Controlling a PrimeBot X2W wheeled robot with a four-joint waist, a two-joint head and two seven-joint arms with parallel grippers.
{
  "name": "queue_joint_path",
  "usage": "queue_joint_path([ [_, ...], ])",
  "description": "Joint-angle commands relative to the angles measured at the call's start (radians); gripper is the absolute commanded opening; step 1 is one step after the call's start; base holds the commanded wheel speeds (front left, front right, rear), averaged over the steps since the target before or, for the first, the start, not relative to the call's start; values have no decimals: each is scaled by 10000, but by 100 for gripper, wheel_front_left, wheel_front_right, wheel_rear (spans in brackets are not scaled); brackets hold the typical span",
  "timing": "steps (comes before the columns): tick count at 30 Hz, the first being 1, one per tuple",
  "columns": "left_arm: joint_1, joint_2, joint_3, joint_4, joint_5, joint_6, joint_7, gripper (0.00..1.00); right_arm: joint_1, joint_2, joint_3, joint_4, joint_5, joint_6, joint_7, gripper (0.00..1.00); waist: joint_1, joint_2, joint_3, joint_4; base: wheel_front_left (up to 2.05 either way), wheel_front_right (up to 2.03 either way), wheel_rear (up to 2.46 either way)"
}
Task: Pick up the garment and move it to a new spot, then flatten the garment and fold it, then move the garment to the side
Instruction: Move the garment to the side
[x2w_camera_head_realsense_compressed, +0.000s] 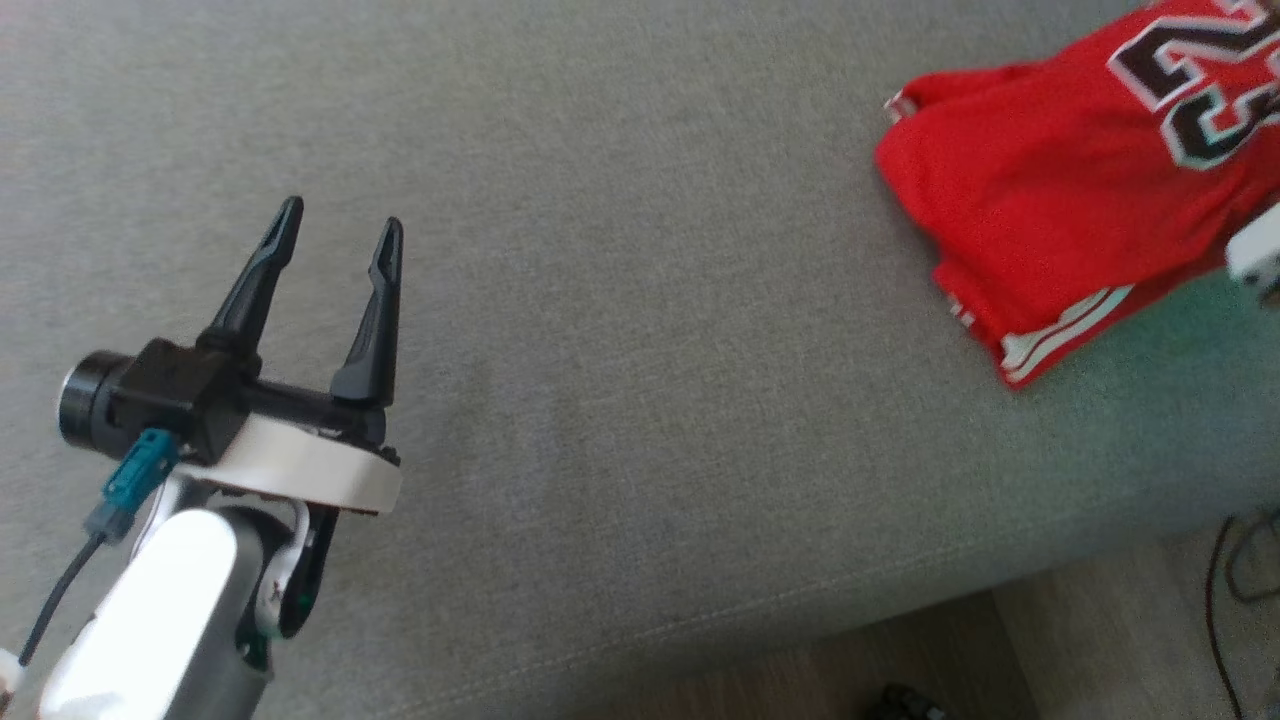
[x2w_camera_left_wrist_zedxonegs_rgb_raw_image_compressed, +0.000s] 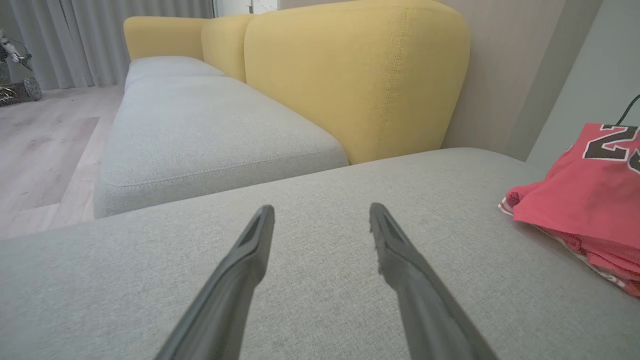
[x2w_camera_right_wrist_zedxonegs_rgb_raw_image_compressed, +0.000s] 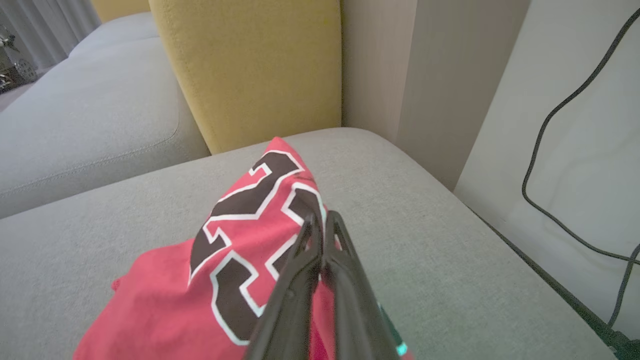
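- The right gripper (x2w_camera_right_wrist_zedxonegs_rgb_raw_image_compressed: 323, 217) has its two dark fingers pressed together, pinching the edge of the red jersey (x2w_camera_right_wrist_zedxonegs_rgb_raw_image_compressed: 165, 310) just beside the black-and-white printed number (x2w_camera_right_wrist_zedxonegs_rgb_raw_image_compressed: 240, 220).
- From the pinched point the red jersey falls away bunched, below and to the left of the fingertips, onto the grey seat cushion (x2w_camera_right_wrist_zedxonegs_rgb_raw_image_compressed: 425, 240).
- In the head view the striped hem (x2w_camera_head_realsense_compressed: 1060, 335) forms the near end of the bundle.
- Directly ahead of the right gripper stands the yellow backrest (x2w_camera_right_wrist_zedxonegs_rgb_raw_image_compressed: 260, 75).
- To the right of the fingers is a pale wall (x2w_camera_right_wrist_zedxonegs_rgb_raw_image_compressed: 590, 75) with a black cable (x2w_camera_right_wrist_zedxonegs_rgb_raw_image_compressed: 550, 120) running down it.
- The left gripper (x2w_camera_head_realsense_compressed: 342, 215) has its fingers spread wide over bare cushion fabric.
- The jersey lies well apart from the left gripper, off to its right.
- Ahead of the left gripper is a second grey cushion (x2w_camera_left_wrist_zedxonegs_rgb_raw_image_compressed: 200, 130); a wood floor (x2w_camera_left_wrist_zedxonegs_rgb_raw_image_compressed: 40, 165) and grey curtains (x2w_camera_left_wrist_zedxonegs_rgb_raw_image_compressed: 75, 40) lie to the left.
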Motion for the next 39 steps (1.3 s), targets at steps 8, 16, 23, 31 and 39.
queue_joint_path([
  [8,-743,443,289,-535,219,-84,168,100,-1191,-249,-405,511,-613,-7,-524,0,-1,0,871,-318,0,0,0],
  [16,-982,531,302,-484,186,-165,137,100,-1703,-101,-979,1507,-1487,-7,-968,0,-1,0,1316,-164,0,0,0],
  [23,-981,595,370,-370,122,-151,67,100,-1746,206,-1170,1756,-1967,-7,-1106,100,-1,0,1296,-149,0,0,0],
  [31,-625,465,348,-99,-39,-28,-105,100,-996,510,-1086,996,-2269,-7,-1591,100,-1,0,578,-119,0,0,0],
  [39,135,252,401,252,-332,213,-320,100,1006,1194,-365,-1469,-1922,-7,-1790,100,-1,0,-542,362,0,0,0],
])
